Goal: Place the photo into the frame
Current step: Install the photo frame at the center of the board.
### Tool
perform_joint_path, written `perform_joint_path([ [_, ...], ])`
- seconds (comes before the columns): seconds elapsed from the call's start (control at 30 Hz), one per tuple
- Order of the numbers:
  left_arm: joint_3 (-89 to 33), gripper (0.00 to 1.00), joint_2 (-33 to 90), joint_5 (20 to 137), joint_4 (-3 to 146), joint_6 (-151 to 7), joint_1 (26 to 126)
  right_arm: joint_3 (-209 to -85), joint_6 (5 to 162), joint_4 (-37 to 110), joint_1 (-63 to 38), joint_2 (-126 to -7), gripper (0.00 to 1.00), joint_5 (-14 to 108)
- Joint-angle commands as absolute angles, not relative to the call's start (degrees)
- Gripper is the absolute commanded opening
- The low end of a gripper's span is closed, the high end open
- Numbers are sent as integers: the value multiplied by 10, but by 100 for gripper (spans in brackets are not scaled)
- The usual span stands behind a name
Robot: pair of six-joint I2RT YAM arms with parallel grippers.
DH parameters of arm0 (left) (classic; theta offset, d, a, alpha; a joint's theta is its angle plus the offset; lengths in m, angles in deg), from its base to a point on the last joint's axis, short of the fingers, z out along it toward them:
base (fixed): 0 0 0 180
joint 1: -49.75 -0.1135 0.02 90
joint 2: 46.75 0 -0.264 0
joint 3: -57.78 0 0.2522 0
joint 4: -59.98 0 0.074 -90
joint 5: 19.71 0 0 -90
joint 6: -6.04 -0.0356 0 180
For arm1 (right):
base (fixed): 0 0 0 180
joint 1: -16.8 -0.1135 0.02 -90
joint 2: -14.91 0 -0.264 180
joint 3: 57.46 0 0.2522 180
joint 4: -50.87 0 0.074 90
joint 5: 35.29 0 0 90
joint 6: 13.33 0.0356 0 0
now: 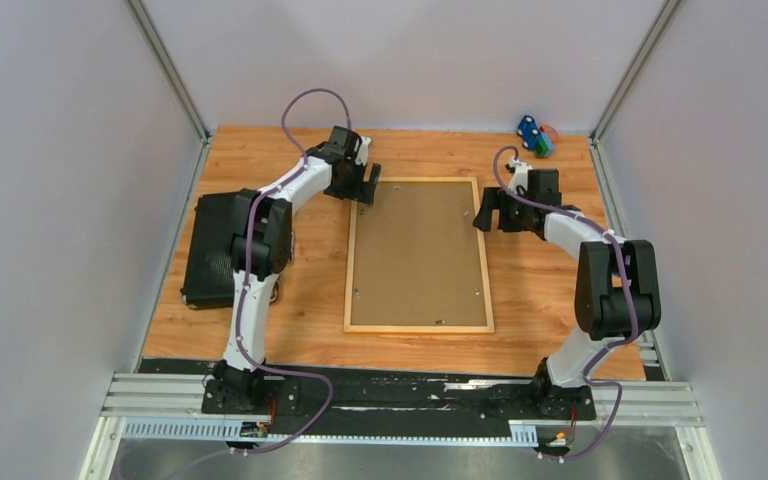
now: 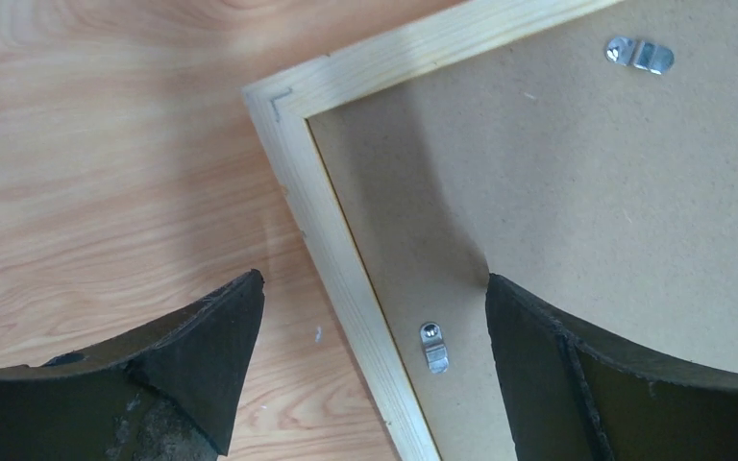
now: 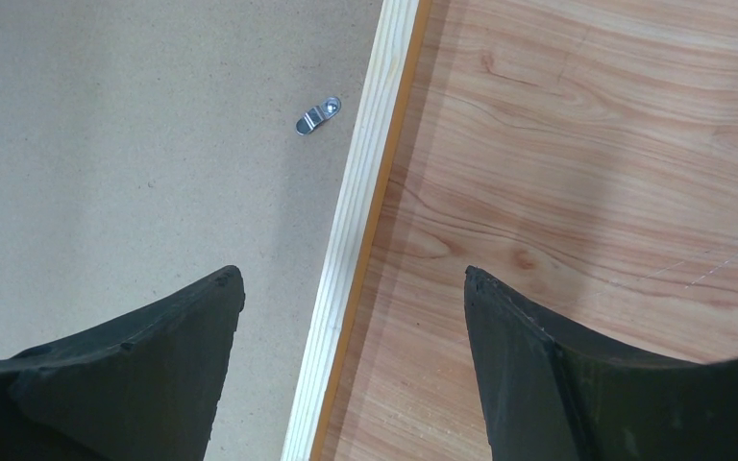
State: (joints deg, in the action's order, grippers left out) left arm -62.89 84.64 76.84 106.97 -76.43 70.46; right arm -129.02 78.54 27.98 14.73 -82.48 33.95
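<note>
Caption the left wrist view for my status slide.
Open left gripper hovers astride the frame rail near a corner, with the brown backing board and two metal clips showing.

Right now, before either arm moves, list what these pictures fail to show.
- Photo: in no view; the backing board fills the frame, so whether it lies underneath is hidden.
- Black case: top view, left arm covers its right side.
- Blue-green items, far right corner: too small to name.

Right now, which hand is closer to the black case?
Left. The left hand is above the frame's far left corner, right of the case; the right hand above its right rail.
</note>
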Motion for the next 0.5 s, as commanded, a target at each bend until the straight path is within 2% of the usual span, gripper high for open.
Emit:
perform_joint_path([
  [0.0,-644,93,854,727,1073,-754,718,-1313,791,292,148,-829,82,325],
  [0.47,-615,93,848,715,1081,-749,728,-1313,789,290,148,-832,82,322],
])
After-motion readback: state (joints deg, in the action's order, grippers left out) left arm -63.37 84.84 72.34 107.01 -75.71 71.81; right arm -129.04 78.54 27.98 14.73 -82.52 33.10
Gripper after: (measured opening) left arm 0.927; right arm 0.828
